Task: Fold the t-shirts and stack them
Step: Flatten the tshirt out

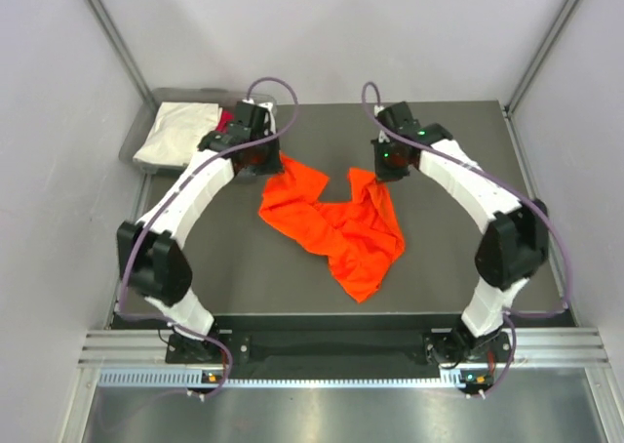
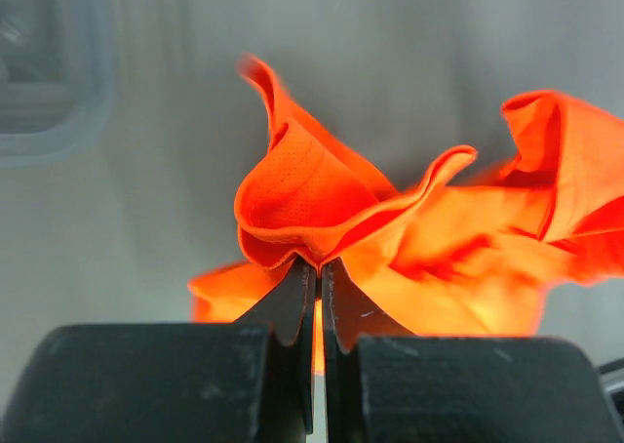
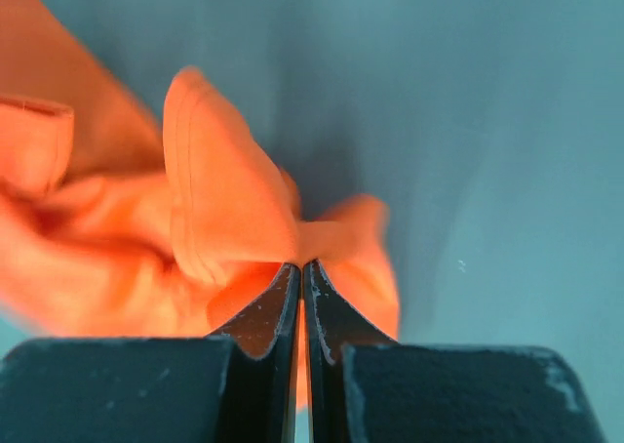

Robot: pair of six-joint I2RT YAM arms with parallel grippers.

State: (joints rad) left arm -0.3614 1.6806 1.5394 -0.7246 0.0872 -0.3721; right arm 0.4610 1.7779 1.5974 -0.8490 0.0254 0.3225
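The bright orange t-shirt [image 1: 336, 226] hangs bunched from both grippers over the middle of the dark table. My left gripper [image 1: 261, 162] is shut on the shirt's far left corner; the left wrist view shows the cloth [image 2: 322, 204] pinched between its fingertips [image 2: 320, 265]. My right gripper [image 1: 387, 173] is shut on the shirt's far right corner; the right wrist view shows a fold of orange cloth [image 3: 224, 209] clamped at its tips [image 3: 300, 267]. A cream-white t-shirt [image 1: 180, 131] and a bit of magenta-pink cloth [image 1: 225, 121] lie in the bin at the far left.
A grey plastic bin [image 1: 148, 98] stands at the table's far left corner, just behind the left gripper. White walls with metal posts enclose the table. The metal rail with the arm bases [image 1: 341, 350] runs along the near edge.
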